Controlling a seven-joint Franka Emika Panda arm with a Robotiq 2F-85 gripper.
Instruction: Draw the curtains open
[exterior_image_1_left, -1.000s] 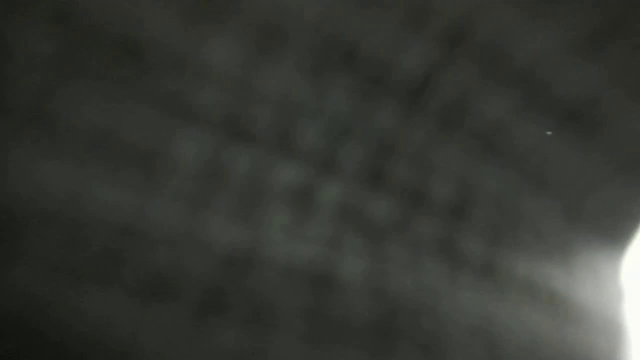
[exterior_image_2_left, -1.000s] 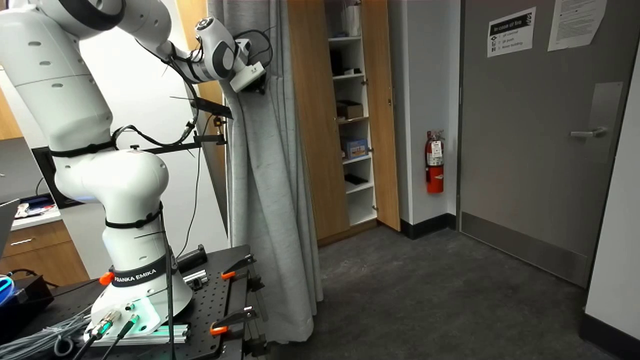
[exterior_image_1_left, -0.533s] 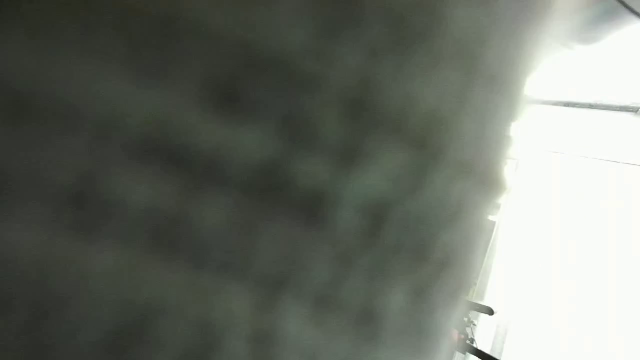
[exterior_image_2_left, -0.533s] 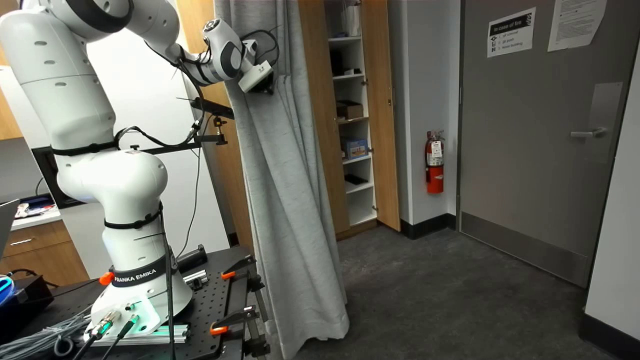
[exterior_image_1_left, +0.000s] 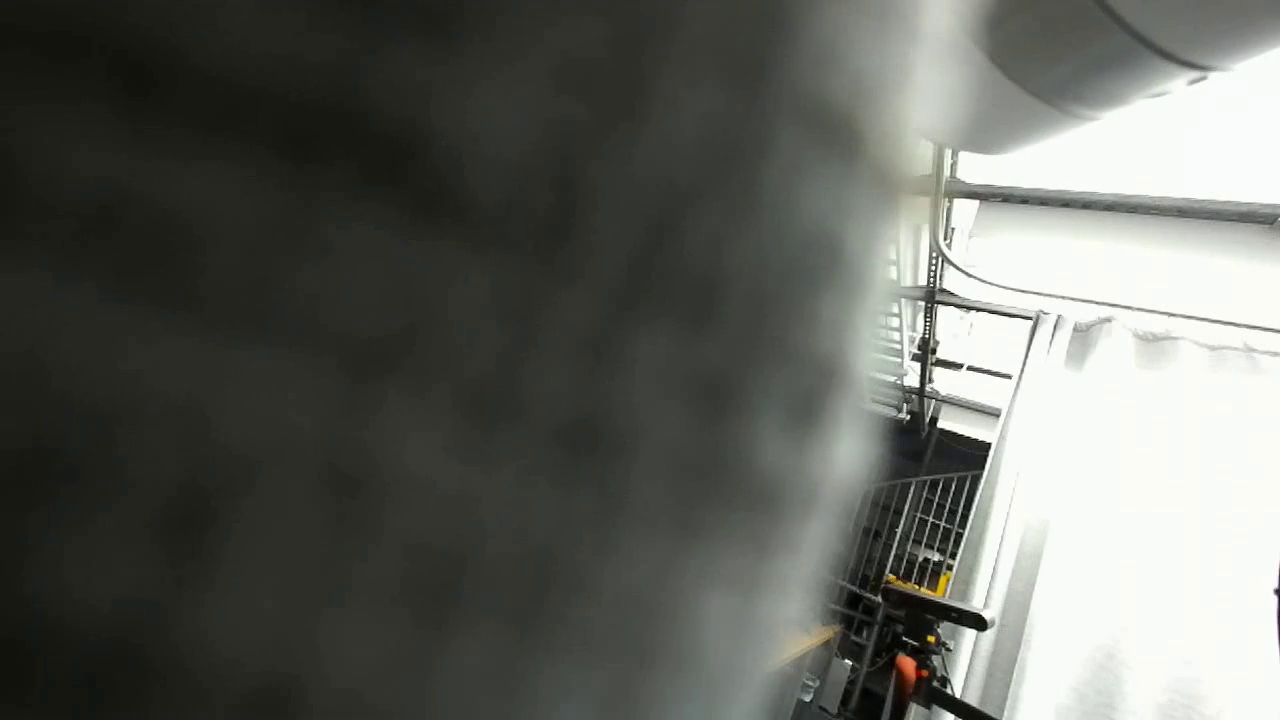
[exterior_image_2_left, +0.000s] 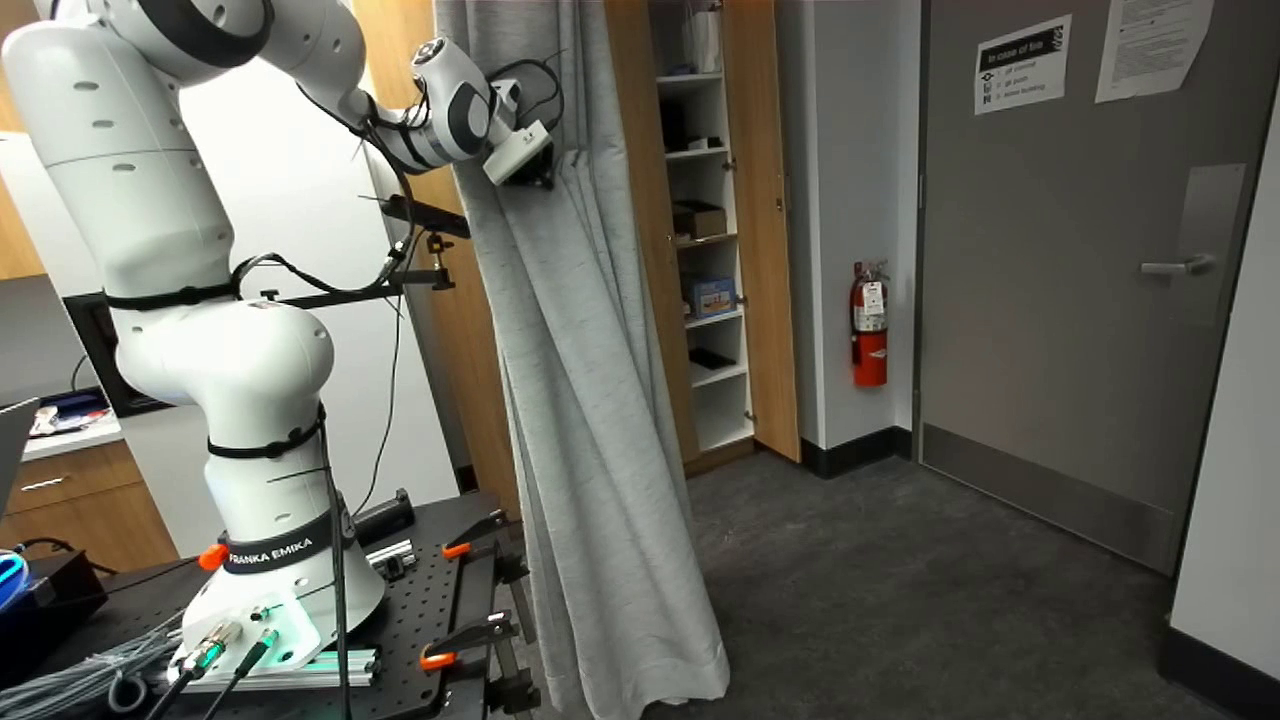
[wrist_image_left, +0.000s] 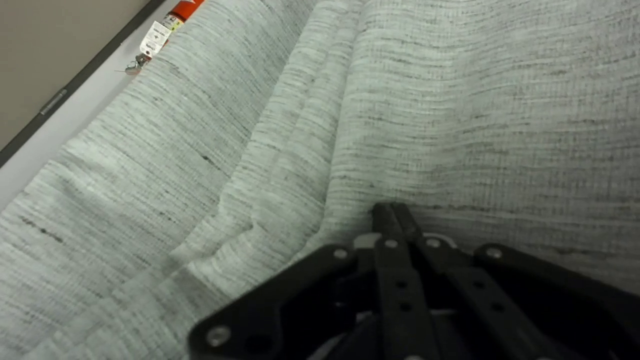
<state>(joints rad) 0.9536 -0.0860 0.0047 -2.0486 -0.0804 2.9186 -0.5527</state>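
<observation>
The grey curtain (exterior_image_2_left: 590, 420) hangs from above the frame down to the floor, its lower part slanting to the right. In the wrist view the curtain (wrist_image_left: 425, 100) fills most of the picture, with folds left of the fingers. In an exterior view a blurred dark mass, apparently the curtain close to the lens (exterior_image_1_left: 450, 350), covers most of the picture. My gripper (wrist_image_left: 392, 207) has its fingertips together against the cloth; no cloth shows between them. My gripper also shows in an exterior view (exterior_image_2_left: 540, 178), pressed against the curtain's upper part, its tips hard to see there.
A wooden cabinet with an open door (exterior_image_2_left: 762, 240) stands behind the curtain. A fire extinguisher (exterior_image_2_left: 870, 330) hangs near a grey door (exterior_image_2_left: 1060, 300). A camera bar (exterior_image_2_left: 425, 215) and the clamped black table (exterior_image_2_left: 425, 560) stand left of the curtain. A white curtain (exterior_image_1_left: 1150, 500) hangs behind.
The arm has moved a little to the right, and the curtain's lower part has swung right with it. The blurred mass has shifted left, uncovering part of the room.
</observation>
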